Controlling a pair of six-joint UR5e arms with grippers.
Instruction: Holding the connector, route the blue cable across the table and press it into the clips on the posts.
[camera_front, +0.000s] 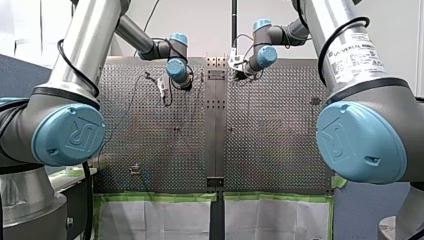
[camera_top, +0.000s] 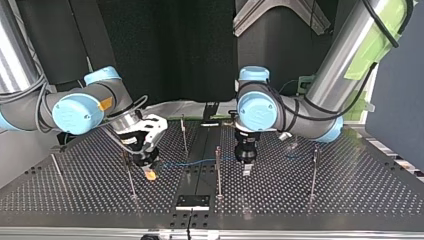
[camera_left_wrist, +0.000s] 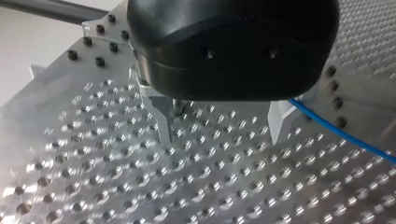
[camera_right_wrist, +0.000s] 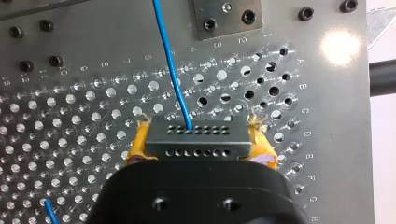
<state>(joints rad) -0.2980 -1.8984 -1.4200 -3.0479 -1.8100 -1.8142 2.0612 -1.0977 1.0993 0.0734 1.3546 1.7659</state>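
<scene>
In the right wrist view my right gripper (camera_right_wrist: 198, 133) is shut, its yellow pads (camera_right_wrist: 140, 142) clamping a grey connector (camera_right_wrist: 196, 145) with rows of small holes. The blue cable (camera_right_wrist: 170, 60) leaves the connector and runs ahead over the perforated table. In the top view this gripper (camera_top: 149, 172) is low over the table at the left, and the cable (camera_top: 200, 161) stretches from it towards my left gripper (camera_top: 246, 169). In the left wrist view my left gripper (camera_left_wrist: 222, 140) is open, metal fingers (camera_left_wrist: 163, 126) apart with nothing between them; the cable (camera_left_wrist: 341, 135) passes just outside one finger.
Thin upright posts stand on the table: one between the grippers (camera_top: 218, 170), one behind (camera_top: 184, 132), one at the top view's right (camera_top: 314, 170), one by my right gripper (camera_top: 129, 175). A black plate (camera_top: 192, 201) lies near the edge. A bolted plate (camera_right_wrist: 226, 16) sits ahead.
</scene>
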